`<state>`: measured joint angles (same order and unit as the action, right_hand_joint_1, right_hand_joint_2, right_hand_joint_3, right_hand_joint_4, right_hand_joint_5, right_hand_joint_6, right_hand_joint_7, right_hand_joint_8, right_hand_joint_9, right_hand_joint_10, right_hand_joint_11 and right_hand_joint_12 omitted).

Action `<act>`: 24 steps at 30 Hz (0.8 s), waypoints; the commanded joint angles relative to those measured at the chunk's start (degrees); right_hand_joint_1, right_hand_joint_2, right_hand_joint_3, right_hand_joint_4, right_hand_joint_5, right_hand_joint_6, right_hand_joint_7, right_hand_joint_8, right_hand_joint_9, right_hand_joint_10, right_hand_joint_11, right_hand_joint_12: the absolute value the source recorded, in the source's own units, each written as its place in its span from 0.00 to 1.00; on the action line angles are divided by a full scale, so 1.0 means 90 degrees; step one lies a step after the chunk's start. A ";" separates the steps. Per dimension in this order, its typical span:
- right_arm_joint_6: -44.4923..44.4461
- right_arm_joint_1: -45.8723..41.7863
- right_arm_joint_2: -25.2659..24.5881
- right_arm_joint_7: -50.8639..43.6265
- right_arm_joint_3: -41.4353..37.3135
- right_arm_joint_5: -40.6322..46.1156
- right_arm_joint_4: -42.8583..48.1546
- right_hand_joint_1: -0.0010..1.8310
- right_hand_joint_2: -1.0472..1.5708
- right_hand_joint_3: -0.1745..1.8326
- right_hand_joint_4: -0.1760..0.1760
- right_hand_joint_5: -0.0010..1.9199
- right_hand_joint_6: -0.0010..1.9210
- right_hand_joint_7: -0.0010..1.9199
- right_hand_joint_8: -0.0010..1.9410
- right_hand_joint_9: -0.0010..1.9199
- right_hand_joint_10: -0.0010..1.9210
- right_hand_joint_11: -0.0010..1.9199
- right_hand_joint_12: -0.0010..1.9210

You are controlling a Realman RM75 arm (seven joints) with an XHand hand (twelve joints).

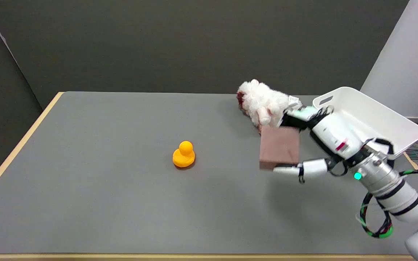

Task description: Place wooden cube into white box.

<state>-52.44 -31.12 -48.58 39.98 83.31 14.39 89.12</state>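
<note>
Right hand [316,145] reaches in from the lower right, its white forearm sloping up and to the left from the picture's corner, with a green light glowing at the wrist and looped cables hanging below the arm. Its palm faces left, toward the middle of the table [103,203]. One finger runs along the lower edge of the wooden cube [279,148] and others lie across the cube's upper right corner, so the block sits clamped between them, its broad brown face turned toward the camera. Whether the cube rests on the table or is lifted just off it cannot be told for sure, though a soft shadow falls on the grey surface below and to the right of it.

Going from left to right: a small orange rubber duck [184,154] stands alone near the middle of the table, well apart from the hand. Next comes the cube in the hand's grasp. Just behind the cube, touching or nearly touching its top edge, lies a white fluffy plush toy [261,99] with a reddish patch at its left end and a small tag at its right. Farthest right is the white box [383,119], tilted at the table's far right corner, just behind the hand and wrist; the cube is outside it, to its left.
</note>
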 commanded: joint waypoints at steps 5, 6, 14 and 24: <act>-0.0051 0.1775 0.0399 -0.1579 -0.0827 0.2066 -0.1111 0.65 0.76 0.37 0.30 0.36 0.79 0.49 0.66 0.41 0.70 0.32 0.91; 0.0062 0.1944 0.0464 -0.1579 -0.0827 0.2095 -0.1272 0.65 0.76 0.37 0.30 0.36 0.79 0.49 0.66 0.41 0.70 0.32 0.91; 0.1095 0.2884 0.0879 -0.1539 -0.0827 0.2120 -0.2585 0.65 0.76 0.37 0.29 0.36 0.79 0.49 0.66 0.41 0.69 0.32 0.91; 0.1712 0.3025 0.0908 -0.2008 -0.0827 0.2795 -0.3591 0.65 0.79 0.31 0.32 0.34 0.79 0.47 0.66 0.42 0.68 0.33 0.91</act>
<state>-46.26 -12.29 -43.62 27.81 77.06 30.55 72.76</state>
